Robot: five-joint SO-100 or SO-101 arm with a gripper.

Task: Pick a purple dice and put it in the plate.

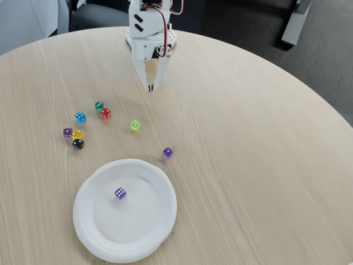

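You have a tiny translucent purple plastic dice [120,193] with white pips already lying inside the large round white paper plate [88,221], a little toward the plate's far side and clear of the raised rim, so by the look of it the task's step is done for that one. The white two-finger gripper [149,87] hangs near the far edge of the round pale wood-grain table [259,165], fingertips pointing down and drawn together to a narrow point, holding nothing. If you handle such a dice, expect it to be very light, hard and stiff, with smooth glossy faces that could slip or shoot out under an off-centre pinch; my advice is to close on two opposite flat faces, squarely, low on the cube. A second purple dice [167,152] sits alone just beyond the plate's rim on its far right, with bare table all round, which gives you the easiest approach. A third purple dice [68,132] sits toward the table's left edge, touching or nearly touching a yellow dice [78,134], with a black dice [78,144] just beside them, so the fingers have little room there. A blue dice [80,117], green dice [99,106], red dice [106,114] and lime dice [135,125] lie between gripper and plate; the right half of the table is open for swinging.
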